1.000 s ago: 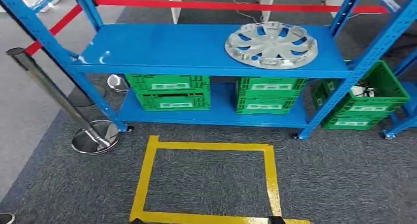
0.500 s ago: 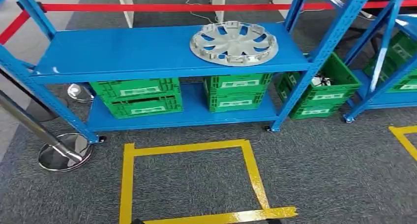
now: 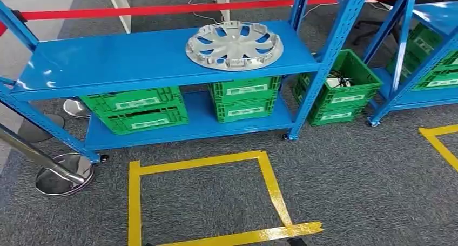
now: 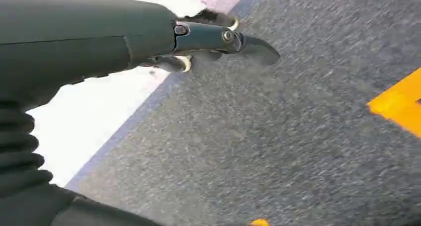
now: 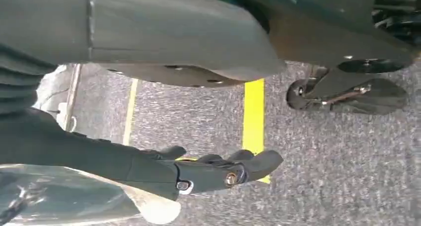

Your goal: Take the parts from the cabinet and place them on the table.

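I am seeing yellow floor tape (image 3: 268, 182) squaring at six o'clock, a red barrier belt (image 3: 162, 10) running at twelve.

Rack (image 3: 162, 57) posts are cut off at the top edge. Second rack (image 3: 426, 46) is cropped at the right edge. Yellow square (image 3: 270, 186) is cut by the bottom edge. Stanchion (image 3: 59, 173) pole is cropped at the left. Contents of the floor crate (image 3: 337, 86) are too small to be identified. Carpet behind the left hand (image 4: 213, 42) fingers is motion-blurred. Right hand (image 5: 213, 171) fingers are partly hidden behind the thumb.
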Available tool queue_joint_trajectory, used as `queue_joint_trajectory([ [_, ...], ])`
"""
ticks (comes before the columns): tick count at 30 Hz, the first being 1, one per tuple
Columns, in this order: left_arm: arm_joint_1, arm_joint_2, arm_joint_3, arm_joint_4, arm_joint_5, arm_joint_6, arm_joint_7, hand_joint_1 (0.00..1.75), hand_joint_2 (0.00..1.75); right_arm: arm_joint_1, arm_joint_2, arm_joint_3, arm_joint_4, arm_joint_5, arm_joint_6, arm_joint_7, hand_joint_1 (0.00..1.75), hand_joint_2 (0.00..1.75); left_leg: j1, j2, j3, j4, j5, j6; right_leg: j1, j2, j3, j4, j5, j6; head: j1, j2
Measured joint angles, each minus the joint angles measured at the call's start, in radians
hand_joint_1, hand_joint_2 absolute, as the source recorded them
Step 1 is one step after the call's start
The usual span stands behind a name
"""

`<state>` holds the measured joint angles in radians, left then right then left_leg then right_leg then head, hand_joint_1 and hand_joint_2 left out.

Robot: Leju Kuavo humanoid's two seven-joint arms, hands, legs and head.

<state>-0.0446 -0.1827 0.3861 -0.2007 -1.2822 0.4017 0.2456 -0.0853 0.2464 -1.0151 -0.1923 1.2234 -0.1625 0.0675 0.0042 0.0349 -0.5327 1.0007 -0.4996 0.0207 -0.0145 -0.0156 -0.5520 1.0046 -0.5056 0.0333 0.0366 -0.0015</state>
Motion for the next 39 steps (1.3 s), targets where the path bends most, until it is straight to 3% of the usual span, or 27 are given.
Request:
queue_joint_trajectory([
  [4,0.0,-0.003,0.0,0.0,-0.032,-0.021,-0.008,0.0,0.0,0.0,0.0,0.009,0.0,0.016,-0.018,0.001,0.0,0.0,0.005,0.0,0.0,-0.001,0.0,-0.02,0.004,0.0,0.0,0.001,0.0,-0.004,0.0,0.0],
  [14,0.0,-0.008,0.0,0.0,-0.028,-0.139,0.049,0.0,0.0,0.0,0.0,0.029,0.0,0.031,-0.013,0.023,0.0,0.0,0.004,0.0,0.0,0.0,0.001,-0.021,0.003,0.0,0.001,0.001,0.003,-0.006,0.0,0.0],
  [27,-0.001,-0.008,0.005,0.0,-0.024,-0.144,0.058,0.0,0.0,0.0,0.0,0.037,0.0,0.042,-0.002,0.028,0.0,0.0,0.003,0.0,0.0,0.001,0.001,-0.021,0.003,0.0,0.001,0.001,0.003,-0.006,0.0,0.0],
  [28,-0.001,-0.008,0.006,0.0,-0.026,-0.14,0.058,0.0,1.75,0.0,0.0,0.037,0.0,0.042,-0.002,0.029,0.0,1.75,0.003,0.0,0.0,0.001,0.001,-0.021,0.003,0.0,0.001,0.001,0.003,-0.006,0.0,0.0],
  [29,-0.001,-0.009,0.006,0.0,-0.026,-0.135,0.058,0.0,1.75,0.0,0.0,0.037,0.0,0.042,-0.003,0.029,0.0,0.0,0.003,0.0,0.0,0.001,0.001,-0.021,0.003,0.0,0.001,0.001,0.003,-0.006,0.0,0.0],
  [30,-0.001,-0.01,0.006,0.0,-0.026,-0.126,0.056,0.0,1.75,0.0,0.0,0.037,0.0,0.039,-0.003,0.029,0.0,0.0,0.003,0.0,0.0,0.001,0.001,-0.021,0.003,0.0,0.001,0.001,0.003,-0.006,0.0,0.0],
  [31,-0.001,-0.01,0.006,0.0,-0.027,-0.115,0.052,0.0,1.75,0.0,0.0,0.037,0.0,0.034,-0.003,0.029,0.0,1.75,0.003,0.0,0.0,0.001,0.001,-0.021,0.003,0.0,0.001,0.001,0.003,-0.006,0.0,0.0],
  [39,0.004,-0.007,0.007,0.0,0.02,-0.081,0.027,0.0,1.75,0.009,-0.002,0.058,-0.003,-0.024,-0.006,0.023,0.0,1.75,0.003,0.0,0.0,0.001,0.001,-0.021,0.003,0.0,0.001,0.001,0.003,-0.006,0.0,0.0],
])
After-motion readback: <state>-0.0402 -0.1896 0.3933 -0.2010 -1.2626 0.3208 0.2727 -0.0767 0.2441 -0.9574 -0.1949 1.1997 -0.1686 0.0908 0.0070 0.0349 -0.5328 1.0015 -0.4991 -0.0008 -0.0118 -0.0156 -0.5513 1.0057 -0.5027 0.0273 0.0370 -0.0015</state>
